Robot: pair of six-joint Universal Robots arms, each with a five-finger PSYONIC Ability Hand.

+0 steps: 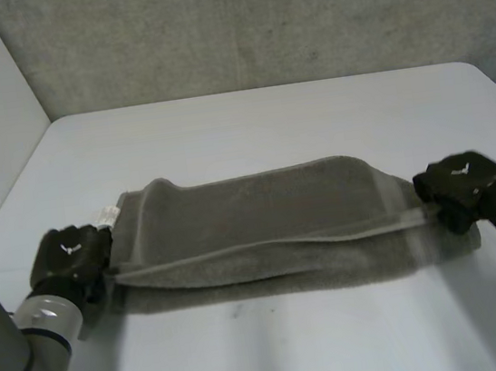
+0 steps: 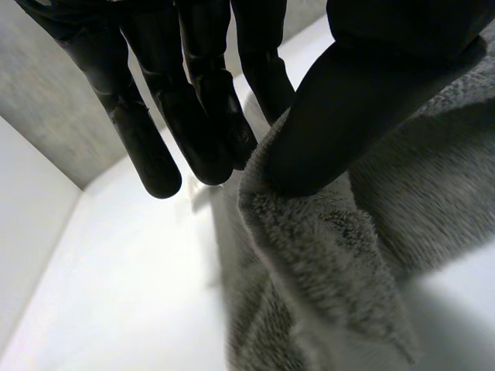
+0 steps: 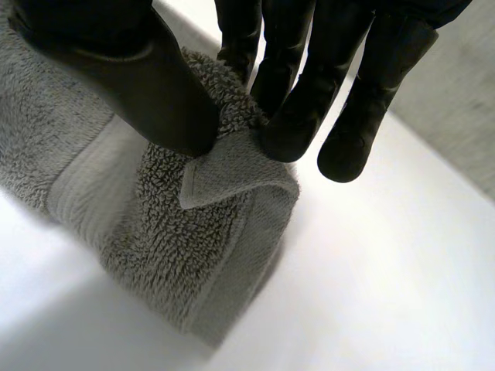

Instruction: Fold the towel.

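The towel (image 1: 263, 229) is lying lengthwise on the white tabletop (image 1: 267, 119), stretching between the two hands. One long edge is rising in a loose fold over the rest.

The left hand (image 1: 72, 254) is gripping one short end. Its thumb (image 2: 325, 116) is pressing into the pile and its fingers (image 2: 193, 116) are sitting just behind the raised edge, pinching the cloth between them. The right hand (image 1: 463, 183) is clamping the opposite end. Its thumb (image 3: 147, 85) and fingers (image 3: 294, 108) are closing on a corner, with the woven band curling out just under the fingertips.

This looks like the lengthwise fold, roughly midway. The next move is probably asking both hands to carry the pinched edge across together. They should be keeping the span taut so the middle is not sagging, then laying it edge to edge before letting go.

Nothing here is serving as a container; the towel is resting directly on the tabletop.
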